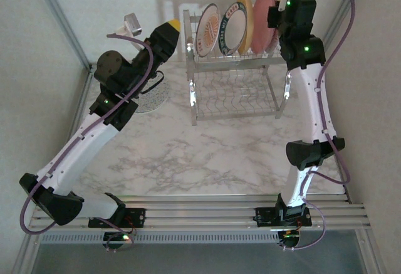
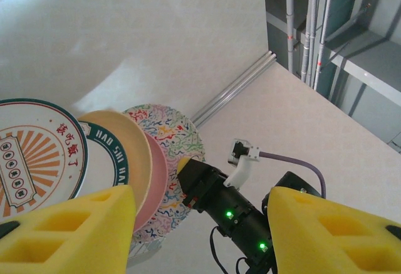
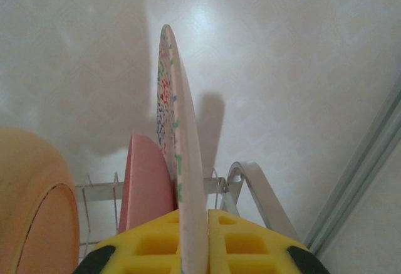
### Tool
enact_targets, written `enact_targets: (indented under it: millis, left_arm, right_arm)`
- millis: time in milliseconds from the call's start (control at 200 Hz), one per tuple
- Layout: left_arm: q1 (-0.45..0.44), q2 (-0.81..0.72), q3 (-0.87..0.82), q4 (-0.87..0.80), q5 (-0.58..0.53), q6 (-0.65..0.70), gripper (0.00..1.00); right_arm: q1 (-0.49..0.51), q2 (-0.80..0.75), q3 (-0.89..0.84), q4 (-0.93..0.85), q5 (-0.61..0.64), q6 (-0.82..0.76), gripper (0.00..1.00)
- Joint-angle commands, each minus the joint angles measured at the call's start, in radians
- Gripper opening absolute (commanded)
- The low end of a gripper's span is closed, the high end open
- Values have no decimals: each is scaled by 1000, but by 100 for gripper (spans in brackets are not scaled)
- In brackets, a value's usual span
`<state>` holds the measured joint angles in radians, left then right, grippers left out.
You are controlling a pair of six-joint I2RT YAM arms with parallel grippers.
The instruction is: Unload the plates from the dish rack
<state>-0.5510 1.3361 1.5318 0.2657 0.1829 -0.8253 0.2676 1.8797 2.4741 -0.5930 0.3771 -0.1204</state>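
Nearest: my right gripper (image 3: 193, 227), yellow foam pads clamped tight on the near rim of the floral plate (image 3: 170, 111). The plate stands edge-on and upright between them. My left gripper (image 2: 200, 230) hangs off to the rack's left with its jaws well apart and nothing in them.

Risks, big to small:
- Dish rack (image 1: 235, 92): if the plate's far edge catches a wire as I lift, the whole rack likely drags or tips. Four more plates stand in its top tier.
- Pink plate (image 3: 145, 183) sits just beside the floral one. Any tilt on the way out probably scrapes it and knocks it into the yellow plate (image 3: 34, 192).
- I grip a thin rim only, so the plate could swing or slip in the foam. Can't tell whether it's clear of its slot.
- Speckled plate (image 1: 152, 98) lies flat on the table (image 1: 207, 155) under my left arm. A low swing could clip it.

Writing: the sunburst plate (image 2: 37, 155) has red Chinese characters and a dark panel with more, too small to read. The green-rimmed plate (image 2: 103, 161) reads "HAO SHI HA", then goes out of view. Nothing else legible.
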Motion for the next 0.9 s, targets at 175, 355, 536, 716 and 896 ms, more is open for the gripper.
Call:
enact_targets:
  millis: [175, 355, 536, 716, 896]
  left_arm:
    - [-9, -12, 42, 30, 10, 4, 58]
    - [-10, 1, 56, 28, 19, 1, 58]
    - [-15, 13, 69, 28, 27, 1, 58]
    - [-17, 23, 82, 25, 31, -1, 58]
    - [-23, 39, 98, 20, 41, -3, 58]
  right_arm:
    - [22, -37, 72, 160, 122, -97, 0]
    - [24, -58, 85, 190, 141, -136, 0]
    - [26, -82, 100, 228, 162, -177, 0]
    - [40, -111, 107, 268, 194, -221, 0]
    - [52, -148, 102, 292, 218, -230, 0]
